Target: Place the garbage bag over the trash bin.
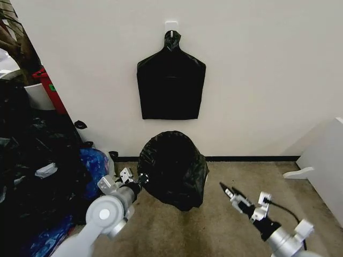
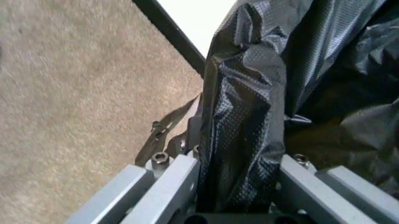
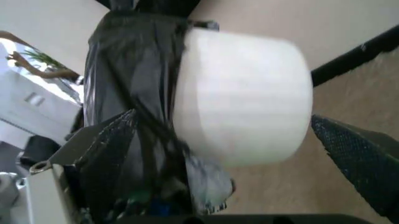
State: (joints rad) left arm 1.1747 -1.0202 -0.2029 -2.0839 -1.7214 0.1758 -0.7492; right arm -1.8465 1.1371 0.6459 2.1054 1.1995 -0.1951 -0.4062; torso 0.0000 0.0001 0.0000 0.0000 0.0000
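The garbage bag (image 1: 171,168), glossy crinkled black plastic, is draped over the trash bin against the wall. The right wrist view shows the trash bin (image 3: 249,98) as a round white bucket with its wall bare on one side and the garbage bag (image 3: 134,79) hanging down the other. My left gripper (image 1: 141,179) is at the bag's left side. In the left wrist view a thick fold of the garbage bag (image 2: 246,140) is pinched between its fingers (image 2: 174,184). My right gripper (image 1: 227,190) hovers open to the right of the bin, apart from it.
A flat black bag pack (image 1: 171,83) hangs from a wall hook above the bin. A heap of black and blue bags (image 1: 48,182) fills the left. White furniture (image 1: 327,160) stands at the right. Beige carpet (image 1: 187,230) lies in front.
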